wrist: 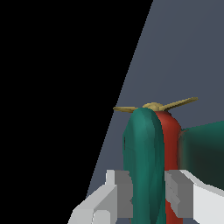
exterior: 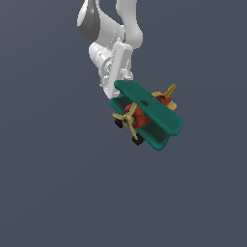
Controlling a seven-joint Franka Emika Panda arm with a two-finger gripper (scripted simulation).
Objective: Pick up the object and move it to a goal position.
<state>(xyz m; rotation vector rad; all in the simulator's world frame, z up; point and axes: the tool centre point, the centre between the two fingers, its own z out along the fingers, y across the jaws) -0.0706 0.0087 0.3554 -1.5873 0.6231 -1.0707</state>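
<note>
Gripper (wrist: 146, 197) pads clamped on the biplane's (exterior: 144, 118) teal wing edge; plane hangs tilted at frame centre, propeller (exterior: 127, 119) toward lower left, no goal marker visible.

exterior – faces arm, farther | wrist – close along pincer (wrist: 148, 197)

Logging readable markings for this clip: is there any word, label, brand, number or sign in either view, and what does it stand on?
None. The toy biplane shows only plain teal wings, a red body and a yellow propeller, with no lettering in either view.
The gripper and the white arm carry no readable logo or number.
The grey background is unmarked.
</note>
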